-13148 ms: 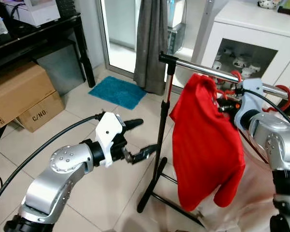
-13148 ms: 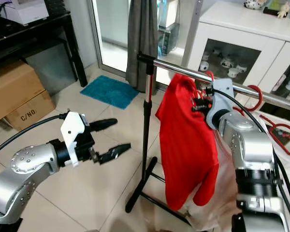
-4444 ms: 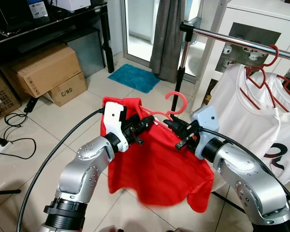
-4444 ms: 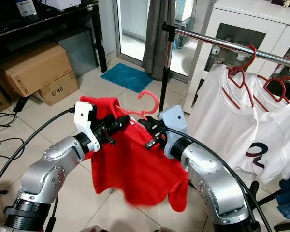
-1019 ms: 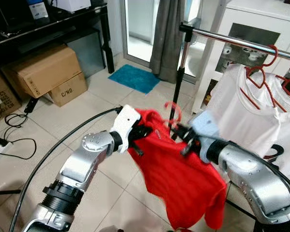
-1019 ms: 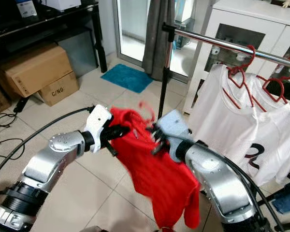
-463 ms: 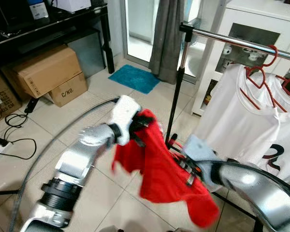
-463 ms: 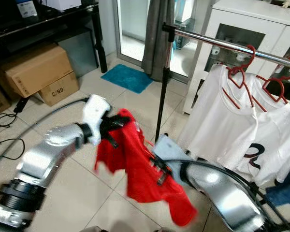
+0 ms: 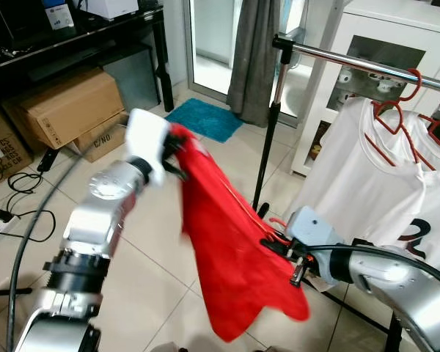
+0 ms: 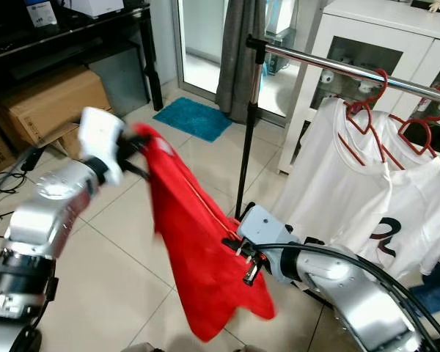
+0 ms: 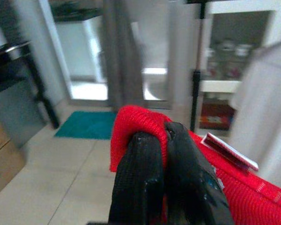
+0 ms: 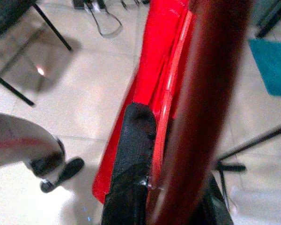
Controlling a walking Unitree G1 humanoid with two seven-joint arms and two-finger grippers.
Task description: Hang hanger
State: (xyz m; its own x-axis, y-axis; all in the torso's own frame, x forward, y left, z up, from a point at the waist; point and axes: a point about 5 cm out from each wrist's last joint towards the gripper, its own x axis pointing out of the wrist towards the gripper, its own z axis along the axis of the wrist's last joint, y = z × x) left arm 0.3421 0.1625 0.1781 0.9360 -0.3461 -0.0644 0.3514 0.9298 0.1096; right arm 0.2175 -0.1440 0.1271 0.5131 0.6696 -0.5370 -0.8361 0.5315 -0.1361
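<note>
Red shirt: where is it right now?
The red shirt hangs stretched between the raised left pincer and the low right pincer, left of the clothes rack.

Red shirt (image 9: pixel 231 271) on a red hanger (image 9: pixel 268 233), stretched slanting between both sets of fingers, top corner pinched high, hem hanging loose, off the rail

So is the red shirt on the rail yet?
No. The red shirt hangs stretched between the left gripper and right gripper, off the rail.
</note>
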